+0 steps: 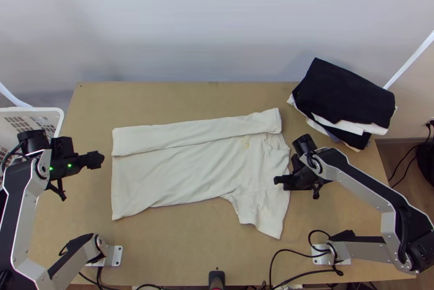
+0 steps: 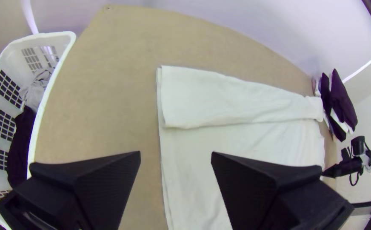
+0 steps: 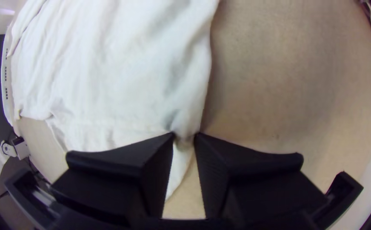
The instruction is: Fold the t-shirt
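Observation:
A cream t-shirt lies flat on the table, its far side folded over in a long strip and one sleeve spread toward the near right. Beyond its hem, at the left, my left gripper is held above bare table. In the left wrist view the left gripper stands open with no cloth between its fingers. At the shirt's right edge is my right gripper. The right wrist view has the right gripper shut on a pinched bit of the t-shirt's edge.
A pile of folded dark and white clothes sits at the table's far right corner. Off the left edge stands a white basket with grey and dark cloth inside. Bare tabletop lies between the shirt and the near edge, with cables along that edge.

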You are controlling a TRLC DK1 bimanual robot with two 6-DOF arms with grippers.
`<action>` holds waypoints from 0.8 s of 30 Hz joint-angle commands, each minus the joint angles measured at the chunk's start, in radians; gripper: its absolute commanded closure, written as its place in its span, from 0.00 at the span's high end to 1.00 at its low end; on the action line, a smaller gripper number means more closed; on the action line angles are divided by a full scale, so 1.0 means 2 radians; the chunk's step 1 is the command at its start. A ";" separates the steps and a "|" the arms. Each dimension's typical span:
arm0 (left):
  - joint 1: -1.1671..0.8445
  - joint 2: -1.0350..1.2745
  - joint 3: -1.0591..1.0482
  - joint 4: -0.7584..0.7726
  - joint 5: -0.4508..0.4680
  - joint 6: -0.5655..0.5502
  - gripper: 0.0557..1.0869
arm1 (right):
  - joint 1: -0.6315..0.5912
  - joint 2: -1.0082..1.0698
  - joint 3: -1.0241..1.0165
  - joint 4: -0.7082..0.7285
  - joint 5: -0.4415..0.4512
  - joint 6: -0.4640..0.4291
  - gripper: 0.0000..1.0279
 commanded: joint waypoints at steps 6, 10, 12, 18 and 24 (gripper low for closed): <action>-0.005 -0.009 0.019 -0.145 -0.026 0.203 0.79 | -0.001 -0.028 -0.018 0.014 -0.008 -0.009 0.03; -0.006 -0.012 0.021 -0.202 -0.064 0.275 0.79 | 0.001 -0.033 -0.016 0.015 -0.008 -0.009 0.03; -0.007 -0.011 0.019 -0.231 -0.079 0.306 0.79 | 0.000 -0.033 -0.016 0.015 -0.008 -0.009 0.03; -0.041 -0.011 -0.004 -0.267 -0.113 0.337 0.79 | 0.000 -0.035 -0.019 0.019 -0.009 -0.007 0.03; -0.115 -0.009 -0.042 -0.267 -0.129 0.306 0.79 | -0.001 -0.035 -0.016 0.023 -0.009 -0.006 0.03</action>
